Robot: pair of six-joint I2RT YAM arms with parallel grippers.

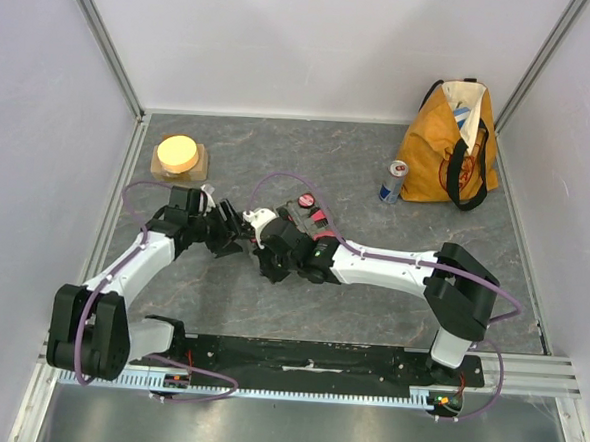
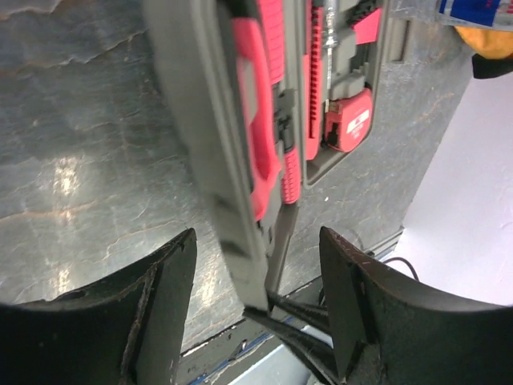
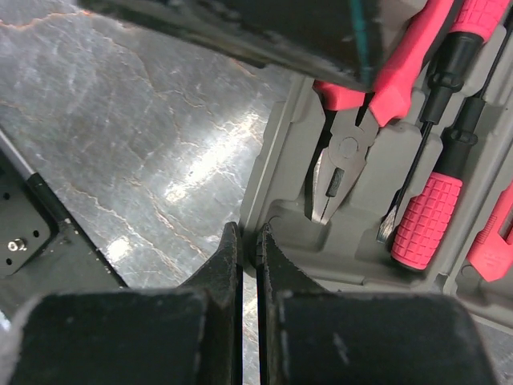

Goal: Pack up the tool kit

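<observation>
The tool kit [image 1: 304,212] is a grey case lying mid-table, partly covered by both grippers. In the right wrist view its tray [image 3: 276,160] holds pliers [image 3: 341,160] and a red-handled screwdriver [image 3: 425,212]. My right gripper [image 3: 248,241] is shut on the tray's thin corner rim. In the left wrist view the case's blurred grey edge [image 2: 200,120] runs down between my left gripper's fingers. That gripper [image 2: 258,249] stands open on either side without touching it. The red tape measure [image 2: 349,120] sits in its pocket. The right gripper's fingertips [image 2: 309,321] show at the case corner.
An orange tote bag [image 1: 450,140] stands at the back right with a drink can [image 1: 394,182] beside it. A yellow-lidded container [image 1: 179,157] sits at the back left. White walls enclose the table on three sides.
</observation>
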